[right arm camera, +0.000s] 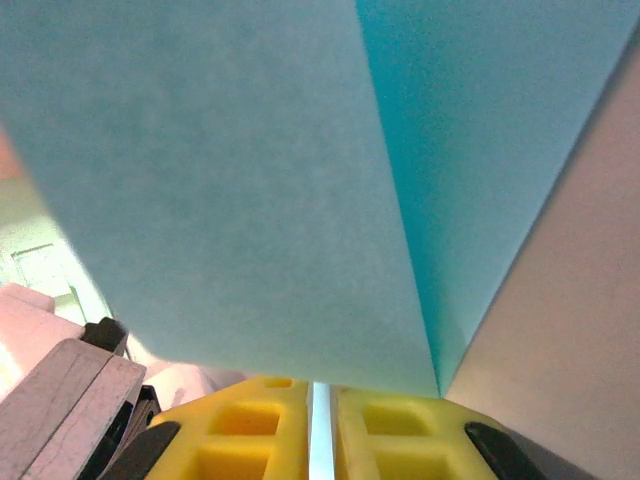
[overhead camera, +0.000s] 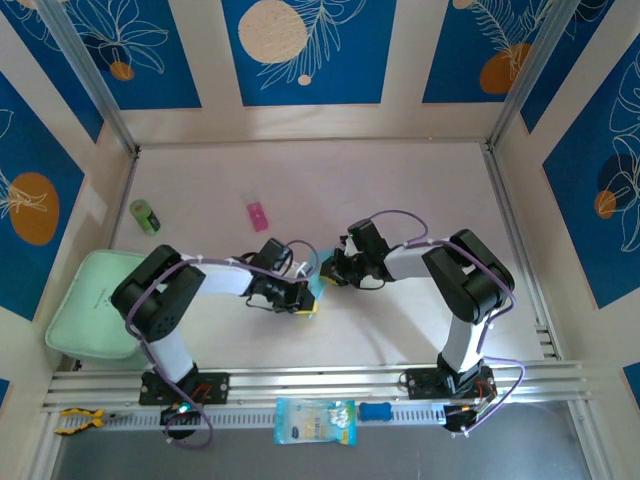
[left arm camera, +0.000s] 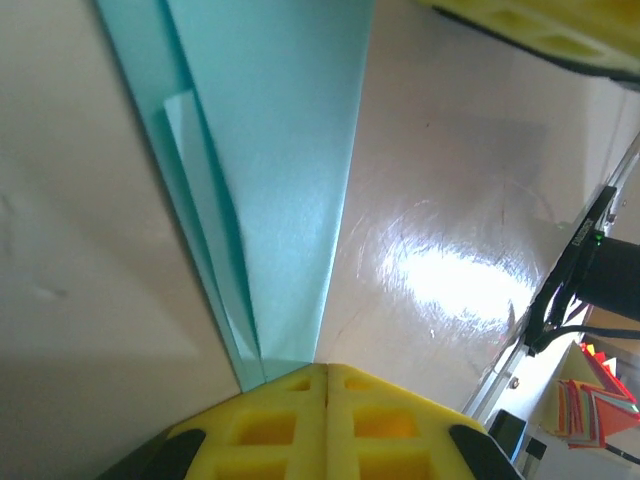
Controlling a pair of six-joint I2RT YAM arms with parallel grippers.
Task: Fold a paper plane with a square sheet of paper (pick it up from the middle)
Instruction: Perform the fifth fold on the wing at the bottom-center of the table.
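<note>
At table centre, the left gripper (overhead camera: pixel 303 300) and right gripper (overhead camera: pixel 328 272) were both at the square sheet of paper (overhead camera: pixel 313 268).
Top view: tips nearly met. Left wrist: pads (left arm camera: pixel 265 425) were shut empty, pressing on layered flaps. Right wrist: pads (right arm camera: pixel 250 420) were part open at its edge. Even pressure was judged necessary to keep creases aligned.

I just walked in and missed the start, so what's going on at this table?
Two robot arms are working a light cyan sheet of paper into a plane. The left gripper is shut empty, pressing on one end of it, where long folded layers run out from the fingers. The right gripper is part open at another edge, so both are at the paper near the middle of the table. A small pink block lies apart, farther back.
</note>
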